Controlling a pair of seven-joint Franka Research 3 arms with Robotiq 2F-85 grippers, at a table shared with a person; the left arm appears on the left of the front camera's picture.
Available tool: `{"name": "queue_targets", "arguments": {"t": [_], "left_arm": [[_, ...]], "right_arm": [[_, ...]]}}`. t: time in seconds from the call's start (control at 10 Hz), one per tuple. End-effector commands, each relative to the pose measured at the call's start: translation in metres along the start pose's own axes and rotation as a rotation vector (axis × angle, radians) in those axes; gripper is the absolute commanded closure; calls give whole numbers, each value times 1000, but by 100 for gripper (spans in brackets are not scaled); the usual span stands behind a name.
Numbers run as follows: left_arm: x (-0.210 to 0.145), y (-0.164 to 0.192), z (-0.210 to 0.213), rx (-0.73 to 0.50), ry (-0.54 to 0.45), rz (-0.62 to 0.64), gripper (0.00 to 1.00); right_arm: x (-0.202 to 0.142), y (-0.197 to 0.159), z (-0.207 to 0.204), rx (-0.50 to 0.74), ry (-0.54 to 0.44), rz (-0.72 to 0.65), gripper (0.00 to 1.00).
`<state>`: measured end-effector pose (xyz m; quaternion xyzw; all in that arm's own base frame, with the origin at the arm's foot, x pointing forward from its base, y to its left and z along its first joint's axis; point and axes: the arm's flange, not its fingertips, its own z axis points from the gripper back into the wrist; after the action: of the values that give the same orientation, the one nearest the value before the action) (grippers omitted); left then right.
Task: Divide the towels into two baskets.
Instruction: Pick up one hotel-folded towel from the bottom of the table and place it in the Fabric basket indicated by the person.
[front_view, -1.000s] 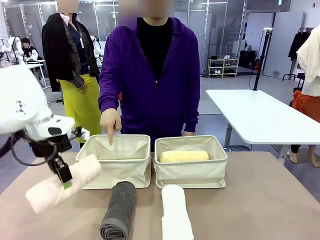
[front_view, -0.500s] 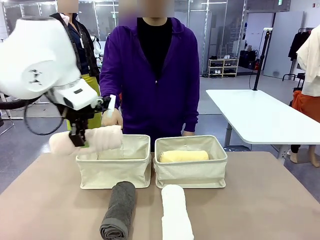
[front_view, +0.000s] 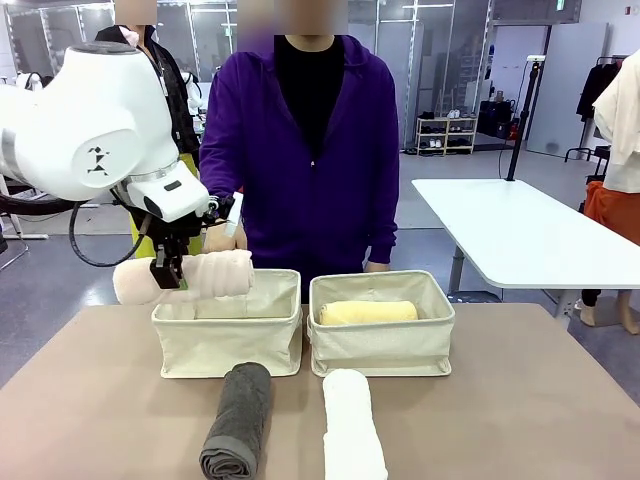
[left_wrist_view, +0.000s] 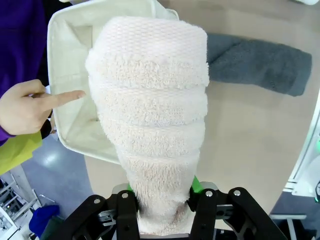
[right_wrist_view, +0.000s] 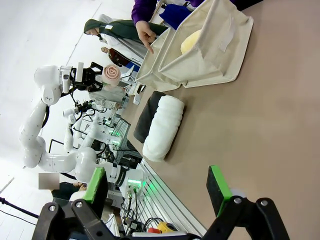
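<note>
A pale pink towel (left_wrist_view: 150, 110), waffle-patterned in one band, is showing against two plain cream baskets (front_view: 228, 345) and a tan-brown table (front_view: 520, 400). A yellow towel (front_view: 367, 312), a dark grey towel (front_view: 237, 420) and a white towel (front_view: 352, 425) are showing plain, unpatterned. The person (front_view: 310, 100) is wearing a purple hoodie (front_view: 250, 150) over black, and green pads (right_wrist_view: 216, 182) are tipping the black right gripper (right_wrist_view: 157, 182).

Four rolled towels: one pink towel (front_view: 200, 276), one grey towel (front_view: 237, 418), one white towel (front_view: 352, 425), one yellow towel (front_view: 367, 312). Two cream baskets: the left basket (front_view: 228, 345) and the right basket (front_view: 382, 352). Two pincers: the left pincer (left_wrist_view: 162, 192) and the right pincer (right_wrist_view: 157, 185). One surface (front_view: 520, 400). One person's hand (left_wrist_view: 25, 107) shows plainly; a second may sit behind the right basket, too hidden to count.
</note>
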<state>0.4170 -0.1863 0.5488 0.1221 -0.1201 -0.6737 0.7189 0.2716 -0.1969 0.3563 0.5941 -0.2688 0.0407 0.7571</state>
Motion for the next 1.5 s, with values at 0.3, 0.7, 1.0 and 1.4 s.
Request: {"name": "queue_targets", "arguments": {"t": [0.3,0.7,1.0,1.4], "left_arm": [[11,42,-26,-35,-35,-43,63],[33,110,-95,-57,-101,-76,63],[48,137,-135,-38,-52,-140,63],[53,153,-161,-25,-12,-139,45]], "right_arm": [[-2,3,0,8,-14,11,0],[-2,3,0,8,-14,11,0],[-2,3,0,8,-14,11,0],[-2,3,0,8,-14,11,0]]}}
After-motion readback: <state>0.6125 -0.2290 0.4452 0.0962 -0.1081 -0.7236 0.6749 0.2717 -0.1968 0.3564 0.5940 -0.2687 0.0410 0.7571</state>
